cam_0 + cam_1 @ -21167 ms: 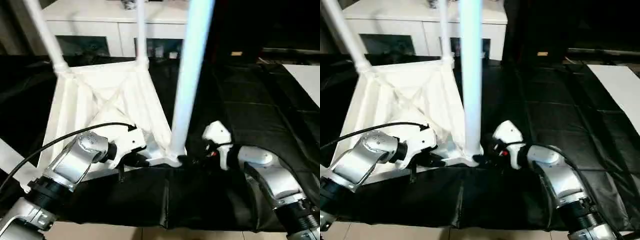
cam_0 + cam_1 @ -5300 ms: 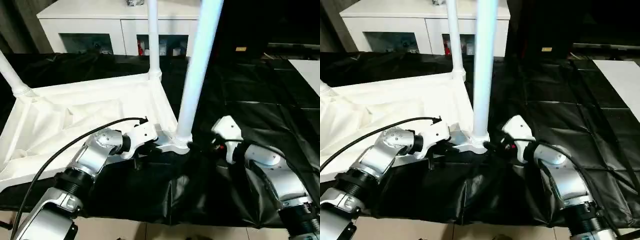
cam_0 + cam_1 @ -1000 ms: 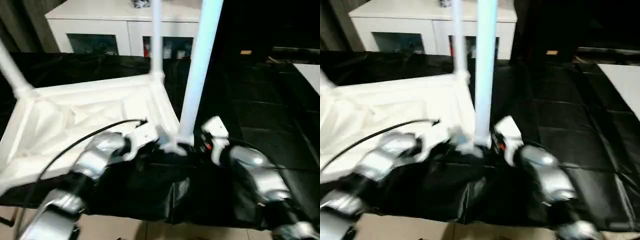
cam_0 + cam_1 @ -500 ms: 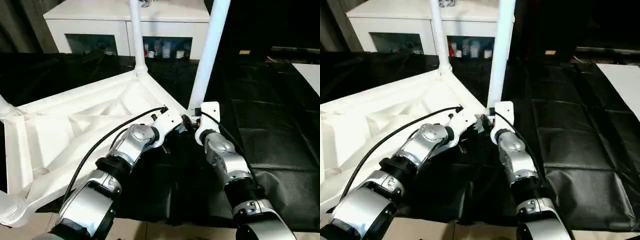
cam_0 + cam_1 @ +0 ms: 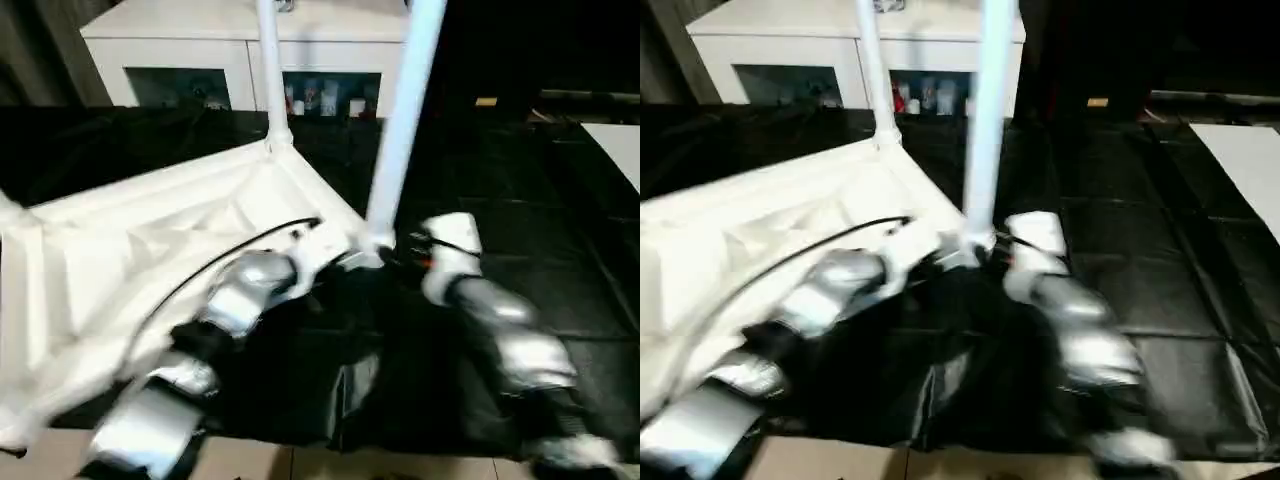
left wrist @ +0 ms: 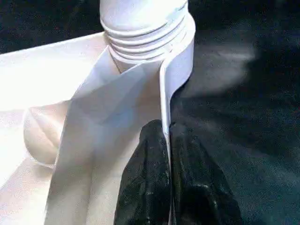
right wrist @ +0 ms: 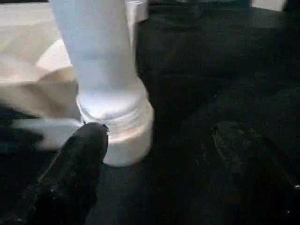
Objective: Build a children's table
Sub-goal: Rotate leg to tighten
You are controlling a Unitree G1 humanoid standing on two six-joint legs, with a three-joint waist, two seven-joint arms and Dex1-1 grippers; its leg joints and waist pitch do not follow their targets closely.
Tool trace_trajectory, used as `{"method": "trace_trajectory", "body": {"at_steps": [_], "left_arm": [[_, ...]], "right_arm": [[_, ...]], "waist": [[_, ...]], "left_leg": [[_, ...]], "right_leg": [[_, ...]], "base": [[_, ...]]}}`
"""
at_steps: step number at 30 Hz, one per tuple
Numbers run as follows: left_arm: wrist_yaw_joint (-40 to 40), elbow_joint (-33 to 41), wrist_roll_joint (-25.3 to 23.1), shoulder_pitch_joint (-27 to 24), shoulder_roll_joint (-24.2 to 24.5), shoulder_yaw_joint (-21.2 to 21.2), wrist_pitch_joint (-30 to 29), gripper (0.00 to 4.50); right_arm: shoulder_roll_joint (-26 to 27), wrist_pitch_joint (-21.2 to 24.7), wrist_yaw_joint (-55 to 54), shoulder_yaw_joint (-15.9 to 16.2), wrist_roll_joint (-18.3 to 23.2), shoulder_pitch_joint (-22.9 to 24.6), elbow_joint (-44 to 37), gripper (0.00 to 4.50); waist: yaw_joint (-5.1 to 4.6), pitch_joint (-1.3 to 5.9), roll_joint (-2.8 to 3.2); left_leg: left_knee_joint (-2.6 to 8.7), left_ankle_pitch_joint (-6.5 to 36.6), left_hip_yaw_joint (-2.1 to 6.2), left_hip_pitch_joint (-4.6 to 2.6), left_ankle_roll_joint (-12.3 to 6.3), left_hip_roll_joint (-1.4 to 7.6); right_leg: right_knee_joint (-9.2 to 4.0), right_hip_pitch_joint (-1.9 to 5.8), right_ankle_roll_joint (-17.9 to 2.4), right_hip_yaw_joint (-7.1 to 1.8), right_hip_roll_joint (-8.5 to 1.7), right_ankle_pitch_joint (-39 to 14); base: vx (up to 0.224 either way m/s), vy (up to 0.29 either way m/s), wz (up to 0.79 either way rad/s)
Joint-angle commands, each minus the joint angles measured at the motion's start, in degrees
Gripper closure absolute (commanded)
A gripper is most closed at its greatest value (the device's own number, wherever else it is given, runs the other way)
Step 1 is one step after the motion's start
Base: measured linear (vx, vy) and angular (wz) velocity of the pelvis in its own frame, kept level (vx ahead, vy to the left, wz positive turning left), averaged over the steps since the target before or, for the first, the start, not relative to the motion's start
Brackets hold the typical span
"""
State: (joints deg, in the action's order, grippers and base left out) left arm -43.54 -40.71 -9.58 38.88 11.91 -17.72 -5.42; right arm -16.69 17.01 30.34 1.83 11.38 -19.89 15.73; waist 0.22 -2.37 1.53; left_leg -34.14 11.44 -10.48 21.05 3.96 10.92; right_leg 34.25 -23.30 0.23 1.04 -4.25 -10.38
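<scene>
I read the scene from the head cameras first. The children's table (image 5: 150,240) lies upside down on a black sheet (image 5: 540,200), ribbed underside up. Its left part runs out of frame, and my own forearms cover the near edge. Behind it stands a white cabinet (image 5: 250,60) with glass-fronted compartments; the small items inside are too blurred to identify.

Two legs stand upright in the corner sockets. The near leg (image 5: 400,120) rises at the corner closest to my tools; the far leg (image 5: 270,70) stands at the corner toward the cabinet. Both are cut off at the top of the frame.

The left tool (image 6: 168,173) is pinched narrow on the thin rim of the tabletop, one finger on each side of the wall, just beside the threaded socket (image 6: 145,33) of the near leg.

The right tool (image 7: 159,164) stands wide. One finger (image 7: 75,164) is at the base collar of the near leg; I cannot confirm contact. The other finger (image 7: 248,159) is well apart over the sheet. It holds nothing.

Both arms are motion-blurred in the head views.
</scene>
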Motion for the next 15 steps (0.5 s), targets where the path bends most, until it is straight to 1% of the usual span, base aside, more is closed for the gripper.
{"method": "trace_trajectory", "body": {"at_steps": [1,2,3,4,5,6,7,8,9,10,11,12,14,15], "left_arm": [[-3.82,2.11,0.55,-1.42,0.64,-1.40,1.74,4.50],[-3.82,2.11,0.55,-1.42,0.64,-1.40,1.74,4.50],[-5.96,3.49,1.10,-2.14,1.40,-1.82,1.56,4.50],[-10.15,6.25,2.30,-3.47,2.96,-2.76,1.61,4.50],[-10.59,6.54,2.43,-3.61,3.13,-2.85,1.61,4.50],[-14.44,9.21,3.70,-4.84,4.49,-3.55,1.57,4.50],[-14.44,9.21,3.70,-4.84,4.49,-3.55,1.57,4.50],[-17.03,11.62,4.81,-5.86,5.45,-3.92,0.95,4.50],[-17.70,12.31,5.12,-6.13,5.68,-4.03,0.74,4.50],[-19.55,14.67,5.95,-7.04,6.39,-4.36,-0.11,4.50],[-19.98,15.43,6.05,-7.33,6.59,-4.44,-0.41,4.50],[-20.14,15.77,6.05,-7.47,6.67,-4.40,-0.57,4.50],[-20.23,15.99,6.07,-7.56,6.69,-4.39,-0.70,4.50],[-20.35,16.18,6.13,-7.66,6.72,-4.38,-0.82,4.50]], "right_arm": [[-1.27,-0.17,6.44,2.72,1.73,0.84,-3.15,0.49],[-1.27,-0.17,6.44,2.72,1.73,0.84,-3.15,0.49],[-3.16,-0.73,10.03,3.94,2.02,1.77,-4.38,0.49],[-5.08,-1.02,13.90,4.92,2.50,2.50,-5.51,0.49],[-5.28,-1.04,14.31,5.02,2.55,2.58,-5.63,0.49],[-6.75,-1.37,17.41,5.72,2.89,2.98,-6.46,0.49],[-6.75,-1.37,17.41,5.72,2.89,2.98,-6.46,0.49],[-7.59,-1.59,19.43,6.09,3.18,2.88,-6.71,0.49],[-7.75,-1.74,19.95,6.28,3.12,2.68,-6.56,0.49],[-7.96,-2.87,20.86,7.25,1.78,1.36,-4.88,0.49],[-7.91,-3.48,20.84,7.70,0.80,0.67,-3.81,0.49],[-7.78,-4.13,20.42,7.96,-0.11,0.15,-2.83,0.49],[-7.65,-4.65,19.98,8.15,-0.70,-0.30,-1.98,0.49],[-7.58,-4.84,19.90,8.29,-0.84,-0.48,-1.63,0.49]], "waist": [[0.29,3.22,-0.70],[0.40,3.27,-0.82],[0.52,3.26,-0.77],[0.58,3.29,-0.73],[0.89,3.46,-0.76],[1.03,3.44,-0.67],[1.03,3.44,-0.67],[1.21,3.31,-0.91],[1.56,3.29,-0.76],[1.70,3.28,-0.87],[1.70,3.27,-0.80],[1.73,3.17,-0.88],[1.86,3.17,-0.77],[1.93,3.21,-0.94]], "left_leg": [[3.89,10.47,0.36,-0.06,-5.13,1.49],[3.94,10.82,0.39,-0.21,-4.88,1.65],[3.95,10.61,0.45,-0.18,-4.95,1.75],[3.92,10.32,0.43,-0.21,-4.97,1.79],[3.83,9.45,0.46,-0.28,-5.32,1.92],[3.86,8.94,0.43,-0.33,-5.64,1.97],[3.86,8.94,0.43,-0.33,-5.64,1.97],[3.83,8.93,0.21,-0.37,-5.86,1.95],[3.90,9.17,0.22,-0.45,-5.73,1.98],[3.93,9.55,0.21,-0.53,-5.45,2.00],[4.03,9.51,0.32,-0.47,-5.17,2.09],[3.99,10.26,0.09,-0.79,-4.62,2.02],[4.03,10.05,0.12,-0.67,-4.09,1.98],[4.00,9.75,0.10,-0.62,-3.99,1.89]], "right_leg": [[-4.07,2.97,-13.99,-1.28,-2.74,-9.50],[-4.10,3.03,-13.97,-1.34,-2.70,-9.75],[-3.95,3.04,-14.29,-1.33,-2.76,-8.89],[-3.91,3.02,-14.41,-1.36,-2.77,-8.28],[-3.59,3.14,-14.98,-1.42,-2.90,-6.24],[-3.41,3.00,-15.54,-1.37,-2.81,-4.83],[-3.41,3.00,-15.54,-1.37,-2.81,-4.83],[-3.52,2.82,-15.71,-1.41,-2.74,-4.62],[-3.48,2.82,-15.67,-1.43,-2.86,-5.40],[-3.46,2.73,-15.54,-1.41,-2.85,-6.14],[-3.33,2.76,-15.58,-1.37,-2.93,-6.28],[-3.64,2.41,-15.25,-1.40,-2.76,-7.61],[-3.54,2.50,-14.97,-1.43,-2.80,-7.88],[-3.48,2.60,-14.71,-1.44,-2.80,-7.63]], "base": [[0.000,0.000,0.00],[0.000,0.000,0.00],[0.000,0.000,0.00],[0.000,0.000,0.00],[0.000,0.000,0.00],[0.000,0.000,0.00],[0.000,0.000,0.00],[0.000,0.000,0.00],[0.000,0.000,0.00],[0.000,0.000,0.00],[0.000,0.000,0.00],[0.000,0.000,0.00],[0.000,0.000,0.00],[0.000,0.000,0.00]]}}
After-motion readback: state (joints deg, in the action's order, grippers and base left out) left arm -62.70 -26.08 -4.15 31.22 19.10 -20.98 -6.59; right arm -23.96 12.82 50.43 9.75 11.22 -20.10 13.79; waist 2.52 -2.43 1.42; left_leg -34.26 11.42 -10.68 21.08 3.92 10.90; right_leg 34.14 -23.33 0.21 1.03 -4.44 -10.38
